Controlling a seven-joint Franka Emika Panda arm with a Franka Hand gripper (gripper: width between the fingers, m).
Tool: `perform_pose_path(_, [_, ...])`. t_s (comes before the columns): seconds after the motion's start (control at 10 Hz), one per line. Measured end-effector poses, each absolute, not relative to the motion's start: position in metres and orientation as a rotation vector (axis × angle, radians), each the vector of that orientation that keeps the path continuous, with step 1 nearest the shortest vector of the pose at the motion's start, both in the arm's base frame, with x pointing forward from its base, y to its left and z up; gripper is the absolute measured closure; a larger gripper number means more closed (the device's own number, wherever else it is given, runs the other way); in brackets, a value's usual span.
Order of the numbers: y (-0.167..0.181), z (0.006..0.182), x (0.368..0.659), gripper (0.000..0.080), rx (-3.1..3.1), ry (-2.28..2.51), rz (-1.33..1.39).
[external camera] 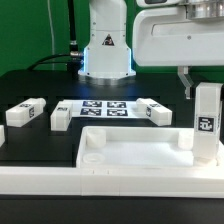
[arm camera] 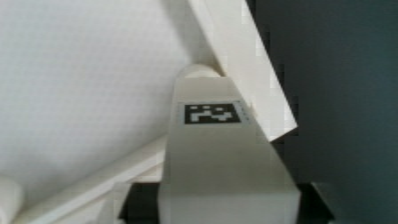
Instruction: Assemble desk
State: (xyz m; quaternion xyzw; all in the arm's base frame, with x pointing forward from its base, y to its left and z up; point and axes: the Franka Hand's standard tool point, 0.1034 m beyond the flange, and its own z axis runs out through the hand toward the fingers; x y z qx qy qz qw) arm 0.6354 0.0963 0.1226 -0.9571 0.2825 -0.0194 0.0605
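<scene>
Leg (arm camera: 214, 150), clamped upright in the hand (arm camera: 231, 205) at the tabletop's (external camera: 140, 150) right corner (socket hidden), could jam if tilted.

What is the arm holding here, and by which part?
A leg, upright at the tabletop's corner on the exterior view's right. The fingers appear to grip it by its upper end.

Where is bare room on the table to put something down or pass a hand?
Bare table lies in the exterior view's left, bordered by the tabletop, the two lying legs and the front border bar. The tabletop's floor is bare too. Crowded: around the marker board, and the corner where the pincer holds the upright leg.
</scene>
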Motion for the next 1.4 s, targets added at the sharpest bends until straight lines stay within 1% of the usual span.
perform_pose_path(0.2, [0.0947, 0.1224, 0.6355, 0.0509, -2.806, 1.084, -0.036])
perform_pose_path(0.4, [0.0949, 0.1223, 0.6354, 0.0509, -2.835, 1.009, -0.041])
perform_pose_path(0.5, [0.0967, 0.1221, 0.6348, 0.0315, -2.846, 0.981, -0.04])
perform_pose_path(0.6, [0.0987, 0.122, 0.6343, 0.0205, -2.883, 0.87, -0.047])
perform_pose_path(0.7, [0.0995, 0.122, 0.6342, 0.0205, -2.927, 0.716, -0.057])
perform_pose_path(0.8, [0.101, 0.122, 0.634, 0.0161, -2.957, 0.592, -0.065])
perform_pose_path(0.9, [0.1018, 0.1221, 0.634, 0.0153, -3.002, 0.38, -0.081])
perform_pose_path(1.0, [0.1035, 0.1221, 0.6338, 0.0153, -3.014, 0.294, -0.087])
perform_pose_path(1.4, [0.1024, 0.1221, 0.6339, 0.015, -3.041, -0.306, -0.119])
